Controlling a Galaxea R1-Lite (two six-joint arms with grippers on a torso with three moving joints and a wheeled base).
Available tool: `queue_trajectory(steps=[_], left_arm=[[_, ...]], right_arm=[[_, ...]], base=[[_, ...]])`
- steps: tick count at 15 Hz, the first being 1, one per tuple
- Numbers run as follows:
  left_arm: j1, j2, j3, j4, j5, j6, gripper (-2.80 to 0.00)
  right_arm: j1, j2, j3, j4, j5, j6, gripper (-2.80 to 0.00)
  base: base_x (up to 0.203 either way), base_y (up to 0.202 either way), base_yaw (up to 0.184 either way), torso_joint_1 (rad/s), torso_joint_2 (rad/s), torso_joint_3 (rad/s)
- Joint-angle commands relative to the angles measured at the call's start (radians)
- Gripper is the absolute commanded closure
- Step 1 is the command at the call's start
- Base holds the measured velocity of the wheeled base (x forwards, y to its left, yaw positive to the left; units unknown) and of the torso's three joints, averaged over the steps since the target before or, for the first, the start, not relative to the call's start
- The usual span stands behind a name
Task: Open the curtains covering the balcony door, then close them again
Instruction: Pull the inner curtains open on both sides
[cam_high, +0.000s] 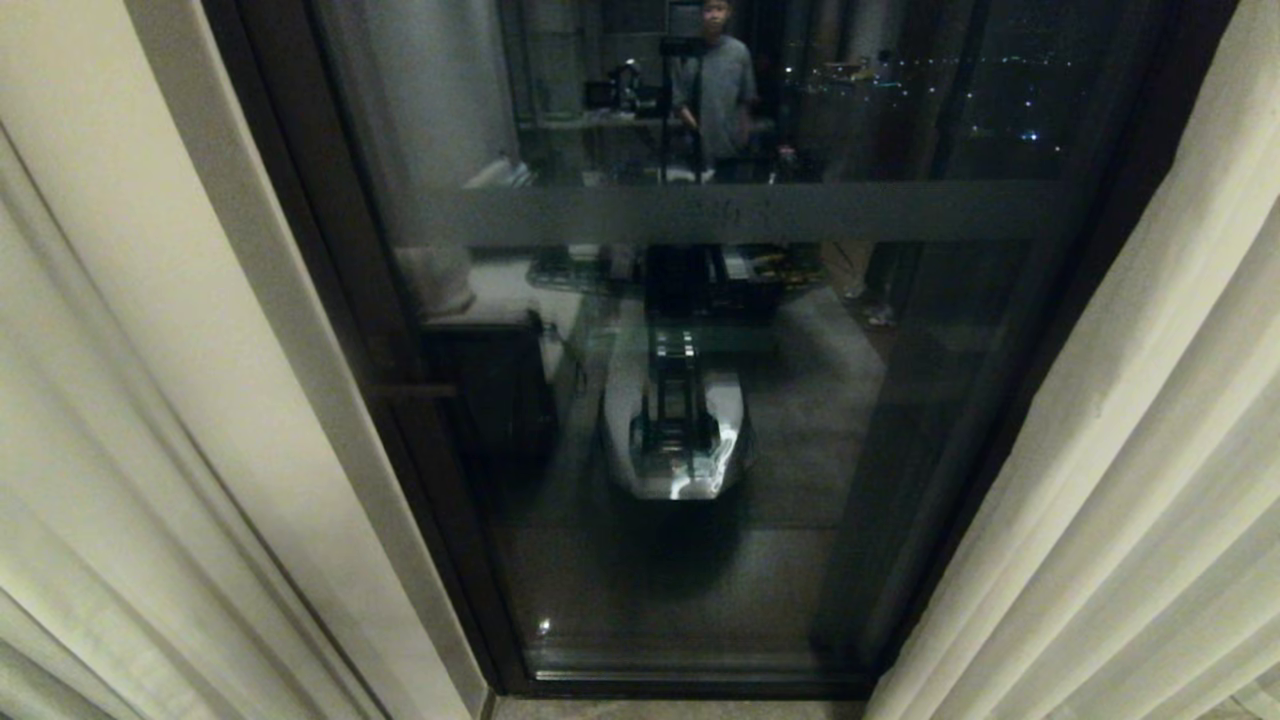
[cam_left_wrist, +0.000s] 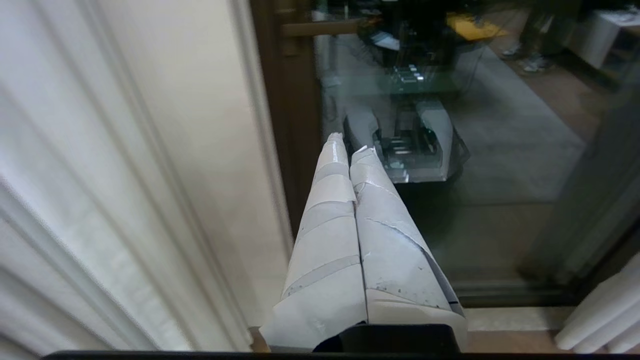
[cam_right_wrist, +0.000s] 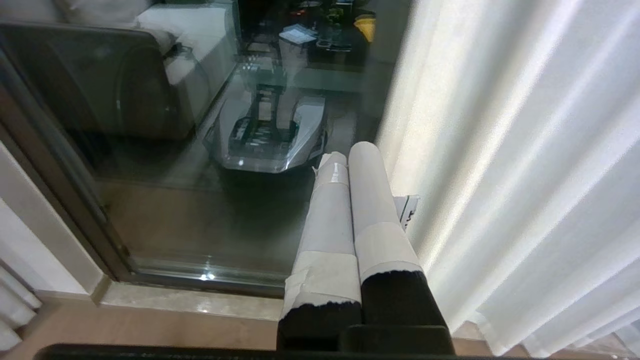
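Observation:
The cream curtains hang drawn apart: a left panel (cam_high: 70, 480) (cam_left_wrist: 65, 210) and a right panel (cam_high: 1150, 450) (cam_right_wrist: 525, 165). Between them the balcony door (cam_high: 700, 210) (cam_left_wrist: 500, 165) (cam_right_wrist: 150, 200) stands uncovered, dark-framed glass with a frosted band and a handle (cam_high: 415, 392). Neither arm shows in the head view. My left gripper (cam_left_wrist: 349, 142) is shut and empty, in front of the door's left frame beside a cream wall strip (cam_high: 200, 330). Pointing at the glass close beside the right panel, my right gripper (cam_right_wrist: 347, 155) is shut and holds nothing.
The glass reflects my own base (cam_high: 675, 430), a room behind and a standing person (cam_high: 715, 85). A pale floor sill (cam_right_wrist: 200, 300) runs along the door's bottom edge.

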Motion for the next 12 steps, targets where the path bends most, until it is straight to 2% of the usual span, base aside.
queue_trajectory(steps=[1, 12], left_arm=[[0.000, -0.002, -0.002, -0.001, 0.000, 0.001, 0.00], [0.000, -0.002, -0.002, 0.001, 0.000, 0.002, 0.00]], right_arm=[[0.000, 0.000, 0.000, 0.000, 0.001, -0.001, 0.00], [0.000, 0.000, 0.000, -0.001, 0.001, -0.001, 0.00]], base=[[0.000, -0.189, 0.000, -0.002, 0.00, 0.003], [0.000, -0.190, 0.001, 0.002, 0.00, 0.003]])
